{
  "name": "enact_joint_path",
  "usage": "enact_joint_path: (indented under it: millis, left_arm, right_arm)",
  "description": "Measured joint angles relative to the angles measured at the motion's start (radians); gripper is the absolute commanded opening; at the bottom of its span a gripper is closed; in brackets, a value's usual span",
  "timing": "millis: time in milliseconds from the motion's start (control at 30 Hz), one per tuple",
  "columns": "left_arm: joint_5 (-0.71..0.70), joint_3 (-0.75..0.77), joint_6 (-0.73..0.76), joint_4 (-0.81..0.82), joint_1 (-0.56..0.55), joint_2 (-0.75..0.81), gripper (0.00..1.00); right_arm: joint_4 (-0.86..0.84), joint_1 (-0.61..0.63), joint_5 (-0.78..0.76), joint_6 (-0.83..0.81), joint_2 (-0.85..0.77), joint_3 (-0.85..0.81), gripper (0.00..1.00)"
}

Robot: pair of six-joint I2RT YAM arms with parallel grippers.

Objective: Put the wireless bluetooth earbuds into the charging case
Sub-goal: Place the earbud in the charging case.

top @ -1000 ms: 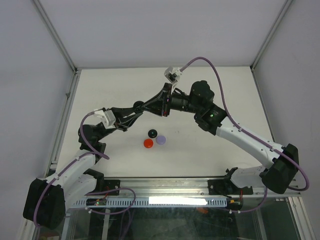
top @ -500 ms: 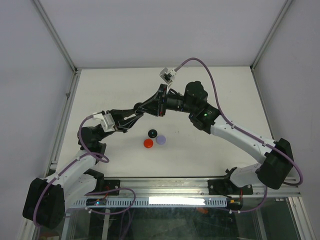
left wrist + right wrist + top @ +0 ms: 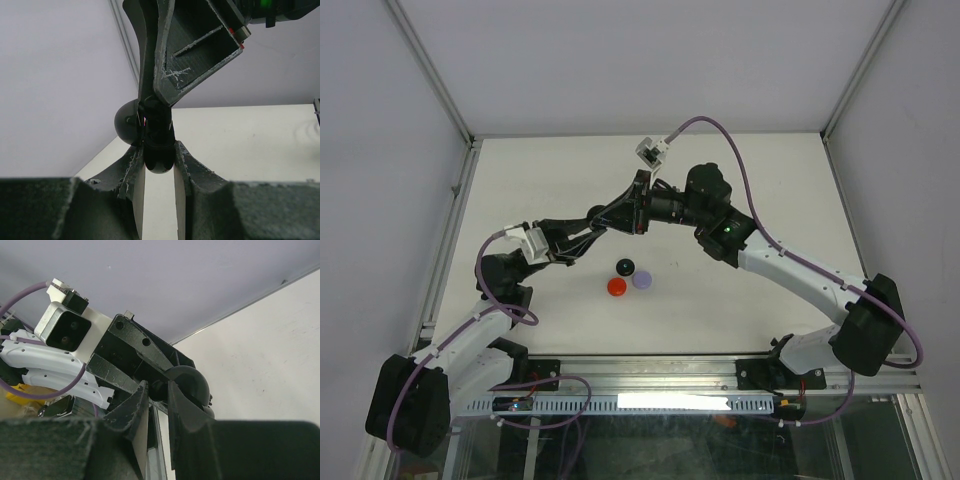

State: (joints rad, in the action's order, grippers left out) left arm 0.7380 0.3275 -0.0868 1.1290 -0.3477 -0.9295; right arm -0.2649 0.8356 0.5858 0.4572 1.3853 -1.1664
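Both grippers meet in mid-air above the table's middle. My left gripper [image 3: 603,214] [image 3: 159,156] is shut on a glossy black rounded piece, apparently the charging case [image 3: 159,159], with a black dome [image 3: 125,122] [image 3: 192,382] beside it that looks like its open lid. My right gripper [image 3: 620,208] [image 3: 159,390] comes in from the opposite side with its jaws nearly closed on a small black thing [image 3: 162,386], apparently a black earbud, right at the case. Its shape is mostly hidden by the fingers. I see no red or lilac earbuds.
Three coin-like round discs lie on the white table below the grippers: black [image 3: 625,266], red [image 3: 617,287] and lilac [image 3: 642,281]. Metal frame rails run along the table's left and right sides, and white walls enclose it.
My right arm's wrist and elbow have shifted a little to the left, pressing closer to the left gripper. The left arm has hardly moved. The discs have not moved.
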Motion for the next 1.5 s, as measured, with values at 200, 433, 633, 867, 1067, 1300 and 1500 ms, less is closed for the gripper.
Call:
enact_joint_path:
  millis: [200, 433, 633, 867, 1067, 1300, 1500]
  left_arm:
    - [-0.001, -0.006, -0.003, 0.008, 0.0, -0.001, 0.03]
    - [-0.005, -0.016, -0.008, 0.023, 0.0, -0.002, 0.03]
    - [-0.014, -0.029, -0.011, 0.04, 0.0, -0.002, 0.03]
    - [-0.026, -0.05, -0.021, 0.055, 0.0, -0.002, 0.03]
    - [-0.03, -0.058, -0.027, 0.069, -0.006, -0.005, 0.03]
    - [-0.074, -0.062, -0.033, 0.06, -0.006, -0.021, 0.02]
    - [-0.138, -0.069, -0.034, 0.057, -0.007, -0.026, 0.01]
  right_arm:
    - [0.0, 0.0, 0.003, 0.016, 0.004, 0.0, 0.0]
    - [0.001, 0.001, 0.003, 0.025, 0.008, 0.0, 0.0]
    - [0.003, 0.001, 0.003, 0.028, 0.008, 0.004, 0.0]
    - [0.009, 0.001, -0.002, 0.032, -0.004, 0.026, 0.0]
    - [0.023, 0.001, -0.003, 0.035, -0.008, 0.029, 0.01]
    - [0.062, 0.017, -0.169, 0.11, -0.01, 0.029, 0.01]
    - [0.077, 0.022, -0.241, 0.16, -0.01, 0.029, 0.02]
